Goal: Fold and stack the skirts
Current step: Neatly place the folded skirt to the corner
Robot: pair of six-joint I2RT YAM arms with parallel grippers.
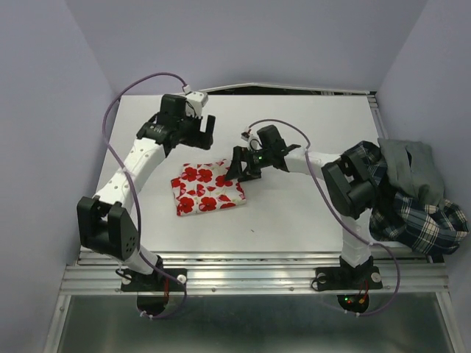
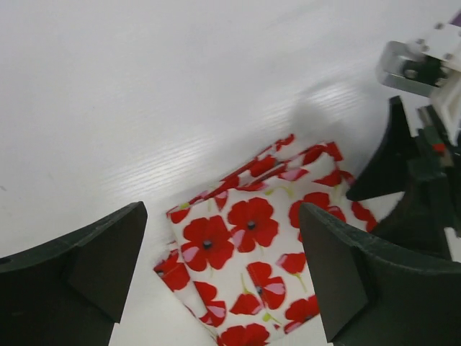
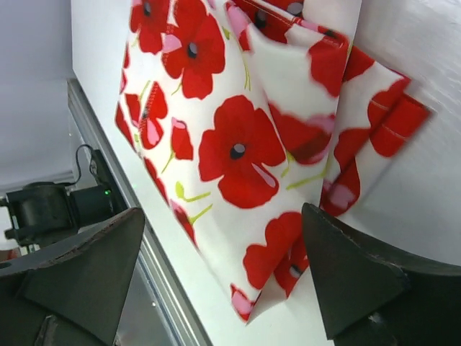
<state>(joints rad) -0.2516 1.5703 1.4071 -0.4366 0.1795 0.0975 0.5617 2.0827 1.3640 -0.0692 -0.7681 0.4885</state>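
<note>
The left gripper [image 1: 197,132] hangs over the far-left part of the white table [image 1: 294,213], its 2 jaws spread wide and gripping nothing. In its wrist view the dark fingers [image 2: 86,274] frame the cloth below them. A purple cable [image 1: 110,125] loops from this arm's wrist out to the left and down toward its base.

Just nearer, left of the table's centre, lies the white skirt with red poppies [image 1: 206,188], folded into a compact, nearly square packet and flat on the surface. Its layered edges show at the far-right corner.

The right gripper [image 1: 243,170] sits at that same corner, and its fingers hide a little of the cloth from above. Its 2 jaws are also parted, with nothing between them. Whether the tips touch the cloth cannot be told.

At the table's right edge, well apart from the folded piece, 2 unfolded skirts lie in a crumpled heap. The grey skirt [image 1: 412,165] lies over the far side and the plaid skirt [image 1: 419,220] spills nearer. The right arm's elbow [image 1: 349,184] blocks the plaid's left part.

A metal rail [image 1: 257,276] runs along the near edge.
</note>
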